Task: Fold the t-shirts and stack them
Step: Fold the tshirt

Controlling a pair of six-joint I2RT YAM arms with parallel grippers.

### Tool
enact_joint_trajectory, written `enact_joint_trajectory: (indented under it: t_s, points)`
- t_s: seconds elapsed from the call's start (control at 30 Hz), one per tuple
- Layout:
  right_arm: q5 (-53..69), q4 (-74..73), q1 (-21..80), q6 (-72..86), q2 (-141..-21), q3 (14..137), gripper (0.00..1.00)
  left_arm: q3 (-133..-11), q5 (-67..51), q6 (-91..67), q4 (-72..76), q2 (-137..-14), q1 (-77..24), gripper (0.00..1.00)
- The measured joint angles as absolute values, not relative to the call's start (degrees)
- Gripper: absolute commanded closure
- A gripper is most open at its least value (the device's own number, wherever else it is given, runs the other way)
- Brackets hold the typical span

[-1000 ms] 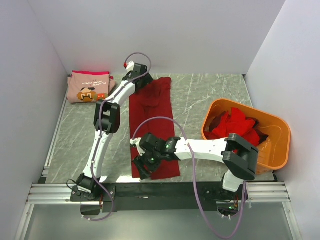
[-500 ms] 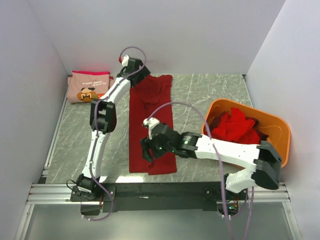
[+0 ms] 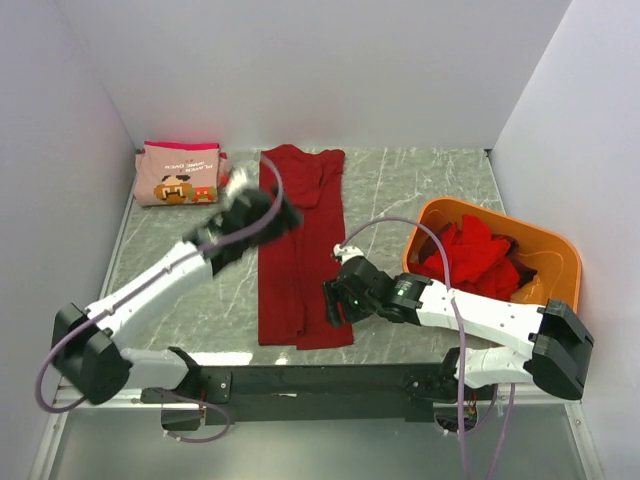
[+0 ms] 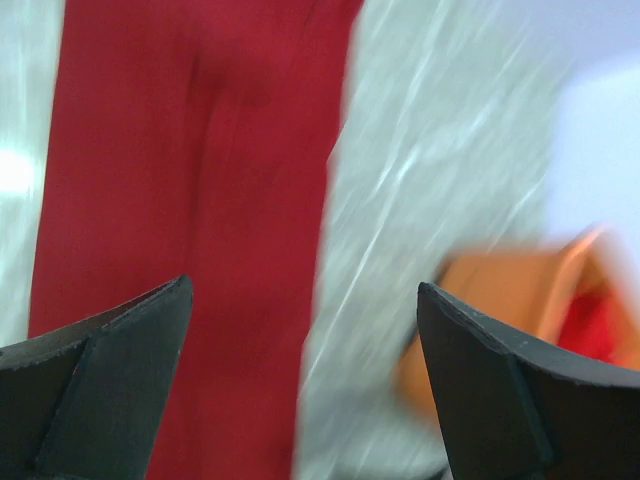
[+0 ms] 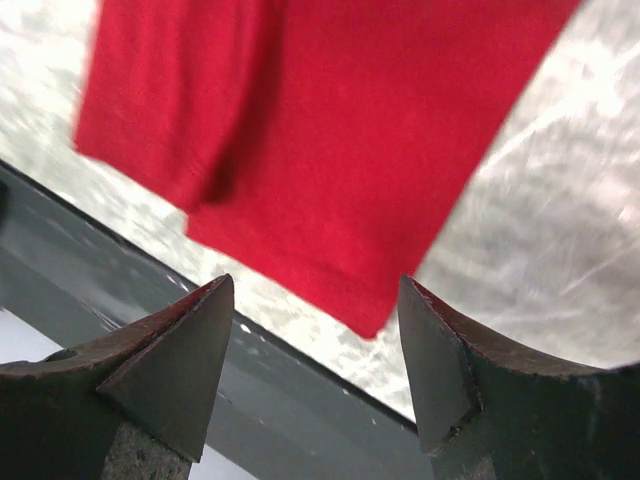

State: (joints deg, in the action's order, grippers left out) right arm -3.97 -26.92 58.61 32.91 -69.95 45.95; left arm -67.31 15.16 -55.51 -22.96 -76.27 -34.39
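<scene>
**Ana:** Where is the shirt they are working on?

**Ben:** The dark red shirt (image 3: 300, 260) lies flat in the middle of the bench (image 3: 400, 190). It is folded lengthwise into a long narrow strip that runs from the far side to the near edge.

**Ana:** And the hands?

**Ben:** The left hand (image 3: 282, 214) is high over the strip's left edge, in its far half. Its wrist view is blurry, but the fingers (image 4: 110, 380) are spread wide with only cloth and bench between them. The right hand (image 3: 332, 300) is at the strip's right edge, close to the near hem. Its fingers (image 5: 160, 370) are also well apart and hold nothing. The hem corner shows just below them.

**Ana:** Why there?

**Ben:** My guess is that a strip like this now needs folding end to end. One hand near the hem could lift that end, and the other could pin the cloth further up where the crease should fall.

**Ana:** Any shirts finished?

**Ben:** The pink shirt (image 3: 180, 172) with the moustached face sits folded in the far left corner, probably the base of the stack. More red shirts (image 3: 470, 250) are heaped in the orange tub (image 3: 560, 250) on the right, so I'd say a lot is left to do.

**Ana:** What could go wrong?

**Ben:** The cloth is soft and layered. If a hand pinches only the top layer, the strip may fall open.
</scene>
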Motion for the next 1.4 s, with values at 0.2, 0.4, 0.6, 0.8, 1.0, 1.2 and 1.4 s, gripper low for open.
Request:
enact_joint_trajectory:
  t_s: [0.2, 0.4, 0.6, 0.8, 1.0, 1.2, 1.4]
  points:
    - [-1.48, -27.51, 58.61, 33.71, -70.00, 42.94, 0.28, -45.34, 17.02, -69.14, -32.27, -71.75, -48.86, 0.00]
    - [0.21, -26.59, 58.61, 35.59, -70.59, 39.22, 0.29, -41.91, 18.39, -84.36, -45.32, -68.62, -62.35, 0.01]
    - [1.85, -26.20, 58.61, 36.91, -71.13, 36.47, 0.32, -38.09, 19.05, -92.62, -49.04, -68.07, -64.55, 0.07]
    - [2.46, -25.69, 58.61, 37.26, -72.16, 36.42, 0.37, -33.87, 20.95, -95.61, -49.01, -67.90, -64.27, 0.20]
    - [2.96, -25.12, 58.61, 37.67, -74.15, 36.40, 0.50, -32.38, 20.67, -95.09, -47.44, -67.26, -61.69, 0.39]
    - [3.03, -24.95, 58.61, 37.89, -75.94, 36.40, 0.54, -31.33, 20.29, -92.90, -43.55, -67.26, -59.61, 0.53]
    - [2.83, -24.03, 58.61, 38.09, -77.23, 36.42, 0.54, -31.22, 19.81, -91.07, -34.09, -69.82, -57.76, 0.86]
